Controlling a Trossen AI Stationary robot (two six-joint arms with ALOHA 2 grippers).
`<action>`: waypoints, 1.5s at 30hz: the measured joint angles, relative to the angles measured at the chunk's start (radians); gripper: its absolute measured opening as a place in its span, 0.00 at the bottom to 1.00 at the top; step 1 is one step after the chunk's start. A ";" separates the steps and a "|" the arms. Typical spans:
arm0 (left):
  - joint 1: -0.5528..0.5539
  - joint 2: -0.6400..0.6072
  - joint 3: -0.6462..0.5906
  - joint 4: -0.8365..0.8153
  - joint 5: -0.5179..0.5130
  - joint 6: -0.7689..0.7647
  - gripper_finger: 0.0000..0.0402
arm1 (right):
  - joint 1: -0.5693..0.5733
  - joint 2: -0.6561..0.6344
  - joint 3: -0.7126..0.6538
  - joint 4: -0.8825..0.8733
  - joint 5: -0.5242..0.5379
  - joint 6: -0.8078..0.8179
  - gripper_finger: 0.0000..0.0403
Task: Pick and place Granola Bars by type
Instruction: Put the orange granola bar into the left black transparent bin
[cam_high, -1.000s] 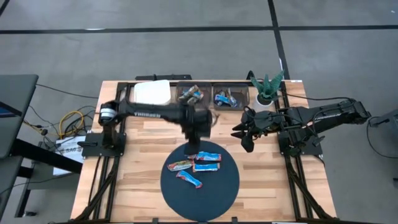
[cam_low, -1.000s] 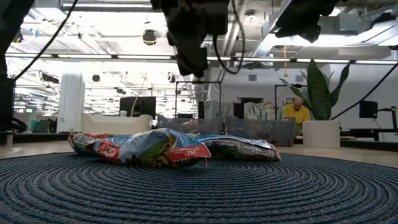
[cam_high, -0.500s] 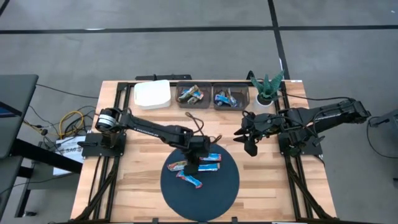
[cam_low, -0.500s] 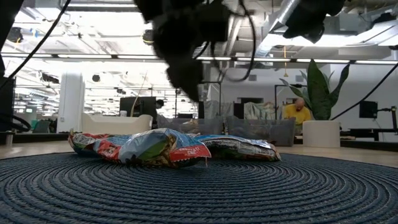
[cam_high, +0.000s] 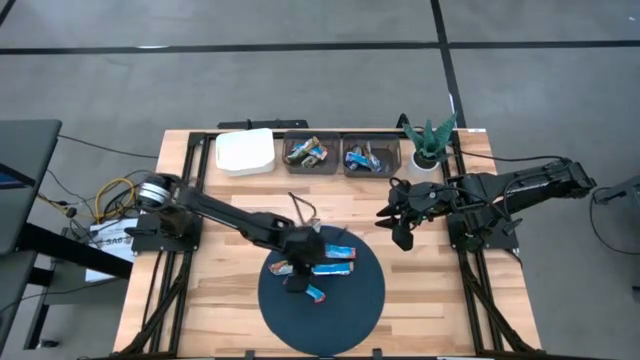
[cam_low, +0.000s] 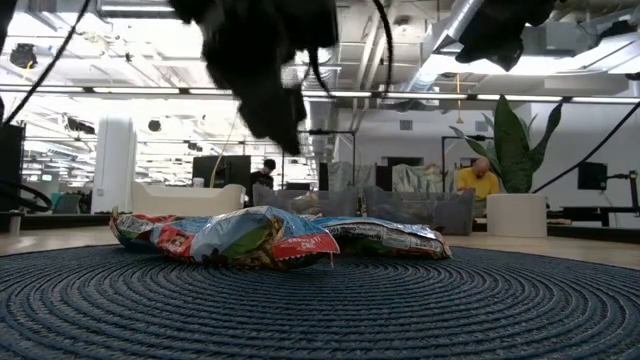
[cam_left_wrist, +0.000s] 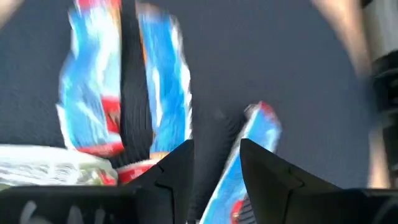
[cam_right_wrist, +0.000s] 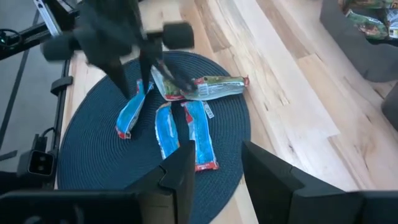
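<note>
Left gripper (cam_high: 296, 281) hovers over Granola Bars (cam_high: 331, 254); wrapper print unreadable.

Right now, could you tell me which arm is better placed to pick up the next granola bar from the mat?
The left. Its gripper hangs open directly over the granola bars on the round mat, while the right gripper waits open above bare wood beside the mat.

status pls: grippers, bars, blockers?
Left gripper open, low over the granola bars on the blue mat. Right gripper open, parked off the mat. No bar held; nothing blocking.
</note>
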 joint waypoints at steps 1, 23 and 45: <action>0.004 -0.034 -0.028 0.034 0.001 0.000 0.30 | 0.000 0.000 0.000 0.000 0.000 0.005 0.30; 0.019 -0.177 -0.307 0.394 -0.181 0.021 0.30 | -0.034 0.000 0.000 -0.002 0.004 0.009 0.30; -0.050 0.117 -0.039 0.241 -0.154 0.059 0.30 | -0.032 0.000 0.000 -0.006 0.002 0.006 0.30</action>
